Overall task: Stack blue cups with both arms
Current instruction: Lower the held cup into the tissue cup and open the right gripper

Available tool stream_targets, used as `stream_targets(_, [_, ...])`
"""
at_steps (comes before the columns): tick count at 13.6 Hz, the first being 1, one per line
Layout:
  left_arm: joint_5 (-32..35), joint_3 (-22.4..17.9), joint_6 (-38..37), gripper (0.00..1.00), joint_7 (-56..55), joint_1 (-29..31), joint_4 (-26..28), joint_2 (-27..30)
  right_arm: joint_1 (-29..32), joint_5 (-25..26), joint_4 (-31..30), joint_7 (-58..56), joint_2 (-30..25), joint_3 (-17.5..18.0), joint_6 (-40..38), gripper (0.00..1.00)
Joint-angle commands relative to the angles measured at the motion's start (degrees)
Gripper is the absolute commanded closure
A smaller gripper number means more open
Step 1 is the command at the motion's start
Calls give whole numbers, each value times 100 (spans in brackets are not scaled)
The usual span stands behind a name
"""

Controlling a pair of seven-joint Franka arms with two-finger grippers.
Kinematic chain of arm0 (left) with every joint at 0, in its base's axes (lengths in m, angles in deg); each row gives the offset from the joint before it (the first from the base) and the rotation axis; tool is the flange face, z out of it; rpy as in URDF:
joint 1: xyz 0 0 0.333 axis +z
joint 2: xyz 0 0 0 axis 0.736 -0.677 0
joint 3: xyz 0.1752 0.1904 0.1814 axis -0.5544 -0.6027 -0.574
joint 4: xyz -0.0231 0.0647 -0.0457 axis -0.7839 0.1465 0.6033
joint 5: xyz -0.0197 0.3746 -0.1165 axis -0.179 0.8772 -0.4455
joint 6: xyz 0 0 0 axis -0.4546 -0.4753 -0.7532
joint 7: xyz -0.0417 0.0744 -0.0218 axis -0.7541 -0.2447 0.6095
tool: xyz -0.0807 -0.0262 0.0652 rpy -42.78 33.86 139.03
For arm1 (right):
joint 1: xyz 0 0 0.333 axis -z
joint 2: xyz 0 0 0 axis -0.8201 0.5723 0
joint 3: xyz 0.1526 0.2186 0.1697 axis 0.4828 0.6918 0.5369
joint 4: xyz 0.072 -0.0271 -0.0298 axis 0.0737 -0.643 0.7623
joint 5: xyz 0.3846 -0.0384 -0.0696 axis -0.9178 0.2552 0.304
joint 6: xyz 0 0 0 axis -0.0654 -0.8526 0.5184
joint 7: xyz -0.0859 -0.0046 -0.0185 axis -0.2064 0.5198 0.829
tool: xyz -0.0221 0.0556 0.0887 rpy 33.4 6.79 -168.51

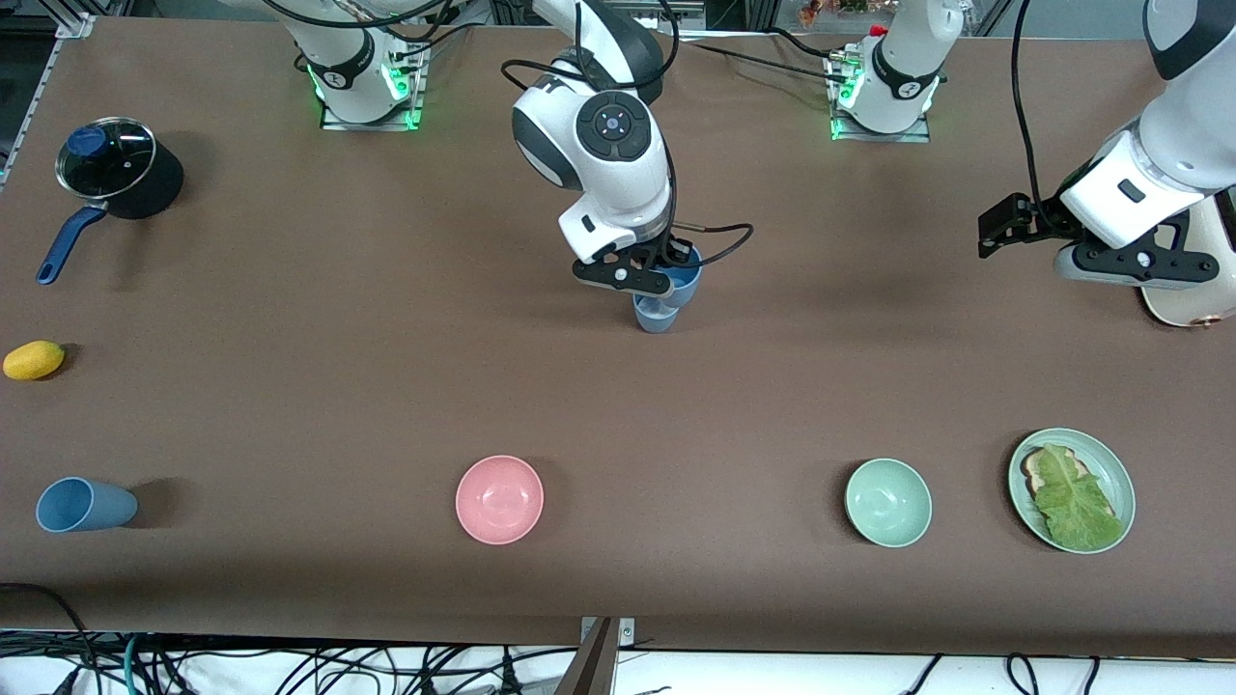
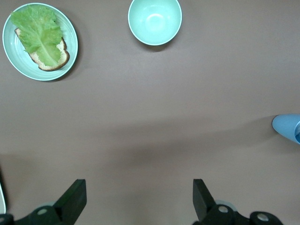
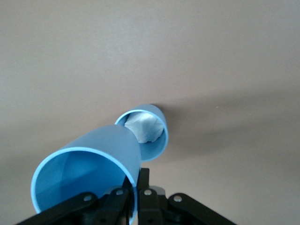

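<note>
Brown table (image 1: 290, 386), right end effector (image 1: 645, 275) gripping blue cup (image 1: 684, 280); left end effector (image 2: 139, 199) open, waiting

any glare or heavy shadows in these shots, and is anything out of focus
Front view: even overhead light, small glare spots on the pot's glass lid and in the pink bowl, soft shadows beside the objects. Left wrist view: a broad soft shadow band crosses the table; the left claw looks sharp. Right wrist view: the held blue cup is slightly soft, the right claw dark.
</note>
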Motion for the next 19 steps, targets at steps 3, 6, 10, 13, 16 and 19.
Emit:
stream_targets(3, [-78,1,51,0,-35,-39,-329,-290,-12,162,187,-163,70,-12,-215,100])
stream_targets(6, [-78,19,51,0,-35,-74,-417,-343,-30,171,187,-146,140,-12,-215,100])
stream_targets(10, [-78,19,34,0,-44,-74,-417,-343,-38,171,143,-128,193,-12,-215,100])
stream_targets(13, [-78,28,43,0,-44,-48,-417,-351,-38,180,126,-137,193,-12,-215,100])
stream_targets(16, [-78,28,43,0,-44,-39,-417,-351,-38,276,64,-128,202,-12,-215,100])
stream_targets(19, [-78,28,34,0,-35,-48,-417,-351,-38,277,46,-111,202,-12,-215,100])
